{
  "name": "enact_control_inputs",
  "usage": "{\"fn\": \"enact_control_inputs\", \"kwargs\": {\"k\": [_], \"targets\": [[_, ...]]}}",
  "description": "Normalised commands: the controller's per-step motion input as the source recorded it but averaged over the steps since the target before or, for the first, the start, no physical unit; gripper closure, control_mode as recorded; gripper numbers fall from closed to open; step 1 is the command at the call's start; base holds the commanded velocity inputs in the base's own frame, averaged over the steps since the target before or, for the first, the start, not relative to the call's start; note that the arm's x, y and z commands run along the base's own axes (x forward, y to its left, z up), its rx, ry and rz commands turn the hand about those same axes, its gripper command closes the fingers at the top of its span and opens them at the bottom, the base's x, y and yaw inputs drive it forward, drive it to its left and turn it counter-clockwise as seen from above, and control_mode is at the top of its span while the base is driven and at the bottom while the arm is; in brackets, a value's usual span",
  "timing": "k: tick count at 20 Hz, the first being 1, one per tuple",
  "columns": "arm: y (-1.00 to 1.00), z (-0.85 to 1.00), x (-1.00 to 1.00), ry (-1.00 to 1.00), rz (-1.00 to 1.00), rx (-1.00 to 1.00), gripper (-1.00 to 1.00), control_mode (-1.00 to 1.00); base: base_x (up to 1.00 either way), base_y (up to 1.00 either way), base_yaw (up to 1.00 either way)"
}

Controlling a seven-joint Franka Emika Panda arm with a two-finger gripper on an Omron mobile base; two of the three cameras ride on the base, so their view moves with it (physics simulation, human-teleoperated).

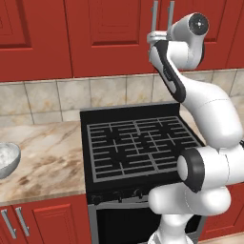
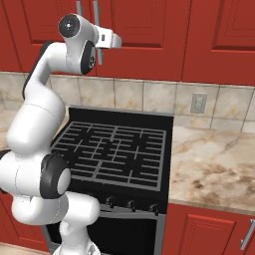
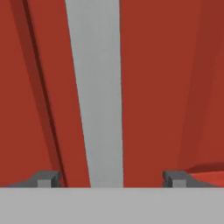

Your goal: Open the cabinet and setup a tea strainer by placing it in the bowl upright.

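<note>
One step in hand: opening the cabinet [image 1: 109, 33]. Your gripper [image 3: 111, 178] straddles the handle [image 3: 98, 87], jaws apart; close, then pull.

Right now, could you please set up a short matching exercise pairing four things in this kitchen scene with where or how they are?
Things:
1. bowl
2. gripper
3. stove
4. cabinet

States or places:
A. doors closed, above the tiled wall
B. on the marble counter, left of the stove
C. tips either side of a silver bar handle
D. black, directly in front of the arm

Pairs: 1-B, 2-C, 3-D, 4-A
</note>
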Motion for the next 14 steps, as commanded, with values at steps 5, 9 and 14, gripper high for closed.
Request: {"fn": "enact_control_inputs", "kwargs": {"k": [5, 9, 14], "targets": [[0.0, 0.0, 0.14, 0.0, 0.0, 0.0, 1.0, -1.0, 0.0, 0.0, 0.0], [0.0, 0.0, 0.0, 0.0, 0.0, 0.0, 1.0, -1.0, 0.0, 0.0, 0.0], [-0.01, 0.0, 0.0, 0.0, 0.0, 0.0, 1.0, -1.0, 0.0, 0.0, 0.0]]}}
